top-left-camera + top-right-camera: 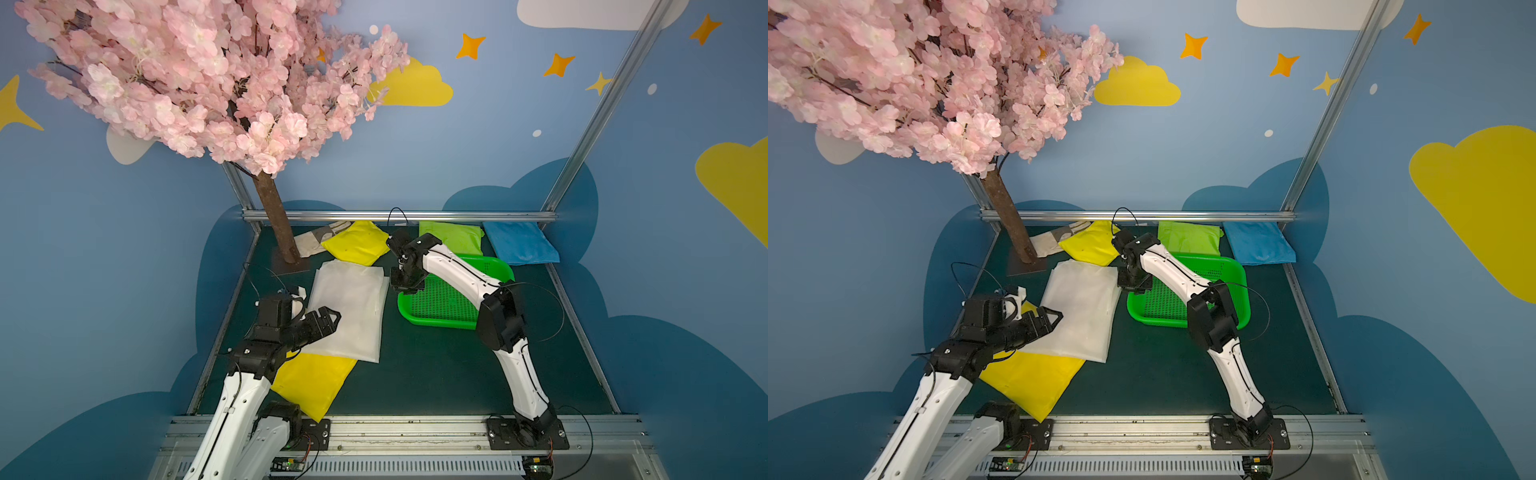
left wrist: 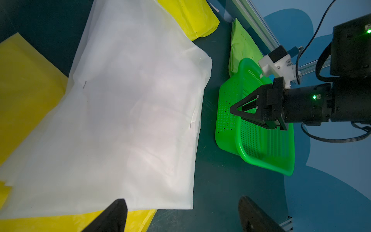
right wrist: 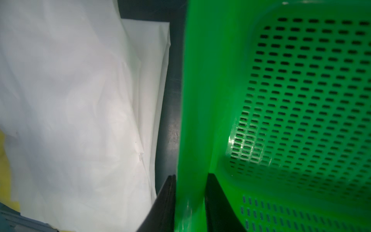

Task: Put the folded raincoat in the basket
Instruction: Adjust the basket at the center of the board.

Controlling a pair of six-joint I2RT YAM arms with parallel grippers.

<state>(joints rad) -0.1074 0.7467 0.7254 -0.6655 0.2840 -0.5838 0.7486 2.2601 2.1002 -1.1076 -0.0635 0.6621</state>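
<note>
Scene: A dark green table is shown from above, and two robot arms are seen reaching in from the lower edge of the frame.
Raincoat: A folded, white, see-through raincoat is laid flat at the middle of the frame. It is not yet in the basket. Its lower left corner is spread over a yellow sheet.
Basket: A shallow green basket is placed just right of the raincoat, with a thin strip of bare table between them. Nothing is seen inside it.
Right end effector: The right end effector is closed narrowly on the basket's left rim, with one finger outside the wall and one inside.
Left end effector: The left end effector is spread wide and holds nothing. It is hung over the raincoat's lower left part.
Likely reason: The basket is probably gripped so that it can be steadied or drawn nearer, while the open left one is kept ready for the raincoat.
Risk: The thin plastic may be unfolded if only one layer is pinched.
Surroundings: A pink blossom tree is stood at the upper left.
</note>
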